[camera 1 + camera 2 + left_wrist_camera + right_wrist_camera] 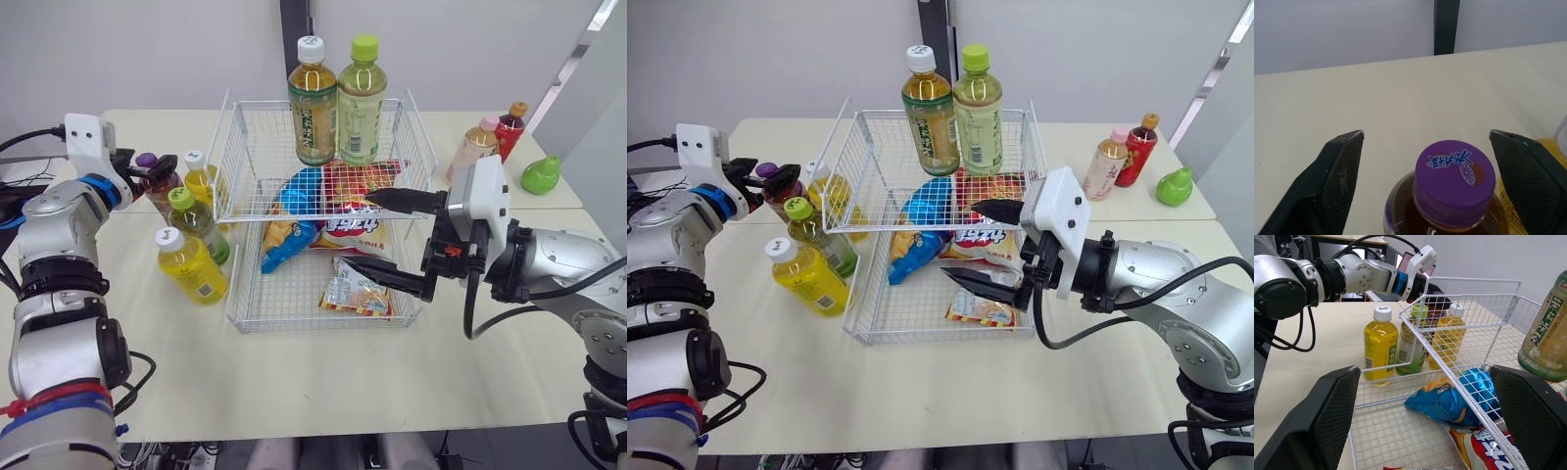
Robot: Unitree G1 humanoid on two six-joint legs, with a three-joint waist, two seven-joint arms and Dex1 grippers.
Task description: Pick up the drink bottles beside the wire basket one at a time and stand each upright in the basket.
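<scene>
Several bottles stand left of the wire basket (pixel 235 294): a dark purple-capped bottle (pixel 157 178), a yellow one (pixel 199 176), a green-capped one (pixel 196 223) and a second yellow one (pixel 191 264). My left gripper (pixel 147 168) is open, its fingers (pixel 1337 176) on either side of the purple cap (pixel 1454 171) without touching it. Two green-tea bottles (pixel 313 103) (pixel 361 98) stand upright at the basket's far end. Over the basket's right side my right gripper (pixel 387 240) stands open, holding nothing.
Snack bags lie in the basket: a blue one (pixel 294 211), a red one (pixel 353 211) and a small packet (pixel 355 292). At the back right of the table (pixel 323 382) stand a pink-capped bottle (pixel 473 147), a red bottle (pixel 508 129) and a green pear-shaped object (pixel 540 174).
</scene>
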